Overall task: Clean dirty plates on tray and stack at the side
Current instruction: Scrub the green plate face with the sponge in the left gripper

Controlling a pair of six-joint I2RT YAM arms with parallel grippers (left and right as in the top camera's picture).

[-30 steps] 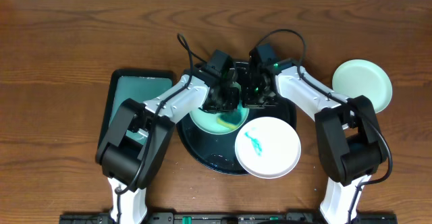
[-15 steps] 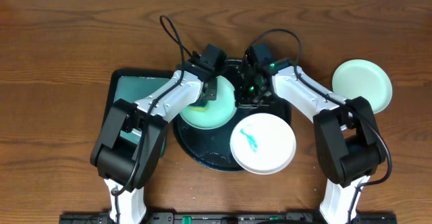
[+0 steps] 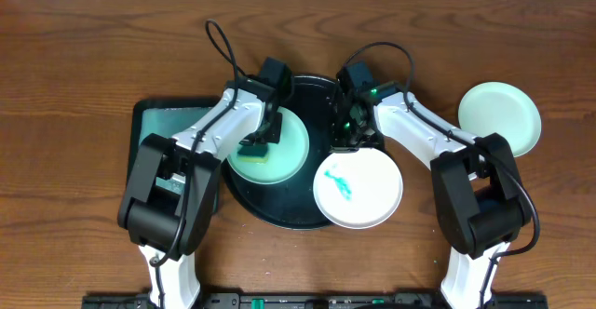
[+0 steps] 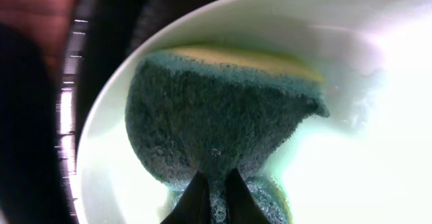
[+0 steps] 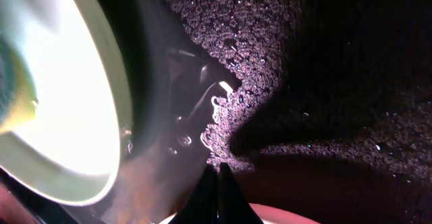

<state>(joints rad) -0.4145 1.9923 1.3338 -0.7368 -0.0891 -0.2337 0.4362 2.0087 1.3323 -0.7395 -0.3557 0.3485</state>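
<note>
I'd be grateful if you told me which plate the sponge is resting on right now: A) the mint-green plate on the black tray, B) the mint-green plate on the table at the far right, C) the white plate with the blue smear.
A: the left fingers hold the sponge on the mint-green plate inside the black tray.

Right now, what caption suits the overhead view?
Left gripper rubs sponge on mint plate; right gripper is shut at white plate's edge.

Left arm [image 3: 207, 132], right arm [image 3: 419, 127]: white shells, black rounded joints. Black cable loops [image 3: 384, 43] above each wrist, upper centre. Green light [image 3: 374, 91] on right wrist. Left gripper [image 4: 214, 191], right gripper [image 5: 217, 183]: thin black fingertips [image 4: 194, 200].
</note>
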